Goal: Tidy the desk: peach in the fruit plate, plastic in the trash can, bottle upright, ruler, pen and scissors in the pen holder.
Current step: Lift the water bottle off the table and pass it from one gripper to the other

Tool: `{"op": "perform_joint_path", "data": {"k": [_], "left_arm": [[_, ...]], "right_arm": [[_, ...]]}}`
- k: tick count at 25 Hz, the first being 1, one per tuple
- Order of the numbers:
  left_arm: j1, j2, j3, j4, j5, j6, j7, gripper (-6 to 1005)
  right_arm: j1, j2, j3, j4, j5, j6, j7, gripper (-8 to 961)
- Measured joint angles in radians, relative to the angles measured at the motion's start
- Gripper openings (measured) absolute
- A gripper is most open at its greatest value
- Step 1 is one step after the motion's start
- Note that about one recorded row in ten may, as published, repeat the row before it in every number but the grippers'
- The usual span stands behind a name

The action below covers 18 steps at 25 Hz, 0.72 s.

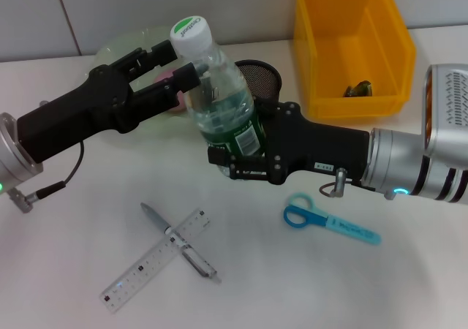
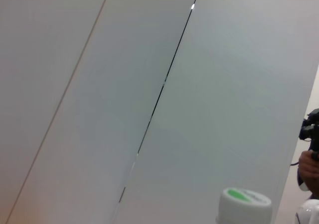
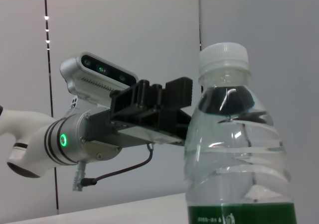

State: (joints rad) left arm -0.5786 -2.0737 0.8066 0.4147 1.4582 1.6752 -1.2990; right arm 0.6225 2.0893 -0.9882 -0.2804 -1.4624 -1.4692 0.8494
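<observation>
A clear water bottle (image 1: 216, 88) with a white cap and green label stands nearly upright above the table. My right gripper (image 1: 232, 152) is shut on it at the label. My left gripper (image 1: 183, 60) reaches in from the left at the bottle's neck and shows in the right wrist view (image 3: 164, 102) just behind the bottle (image 3: 234, 154). A pink peach (image 1: 170, 79) lies on the pale green fruit plate (image 1: 128, 42). The black mesh pen holder (image 1: 262, 77) stands behind the bottle. The ruler (image 1: 150, 269), with the pen (image 1: 179, 243) across it, and the blue scissors (image 1: 322, 221) lie on the table.
The yellow bin (image 1: 351, 44) stands at the back right with a dark crumpled thing (image 1: 358, 89) inside. The left wrist view shows a wall and the bottle cap (image 2: 245, 203).
</observation>
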Motion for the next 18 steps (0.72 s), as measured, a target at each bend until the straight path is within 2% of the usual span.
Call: {"op": "perform_joint_path", "data": {"k": [18], "left_arm": [[-0.025, -0.002, 0.0, -0.065, -0.027, 0.053, 0.089, 700]], "right_arm": [[0.029, 0.001, -0.012, 0.061, 0.001, -0.001, 0.002, 771]]}}
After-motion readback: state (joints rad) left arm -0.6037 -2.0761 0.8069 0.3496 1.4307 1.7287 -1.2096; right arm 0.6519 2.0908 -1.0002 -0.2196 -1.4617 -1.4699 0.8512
